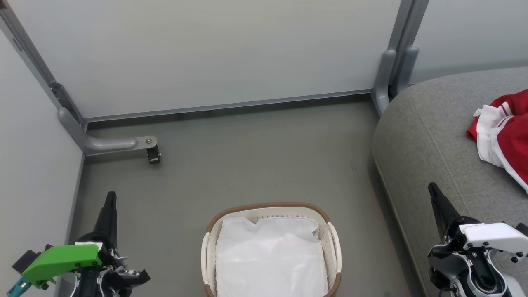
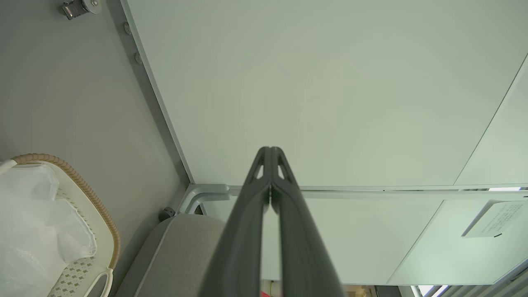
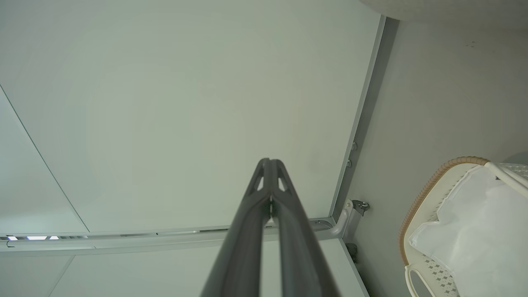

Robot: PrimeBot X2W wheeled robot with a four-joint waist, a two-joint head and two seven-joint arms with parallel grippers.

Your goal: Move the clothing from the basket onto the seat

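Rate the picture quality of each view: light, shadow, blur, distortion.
Head view: soft, even light, sharp; a faint shadow lies on the floor along the seat, and the white liner in the basket is nearly washed out. Left wrist view: the left hand blurs toward the bottom edge, and the wide angle slants the partition rail. Right wrist view: the right hand likewise softens near the lens.

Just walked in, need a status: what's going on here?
Nothing is being handled right now. The red clothing lies on the grey seat. The basket on the floor holds its white liner, with no red visible in it. The left gripper and right gripper are shut and empty, either side of the basket. The move looks done.
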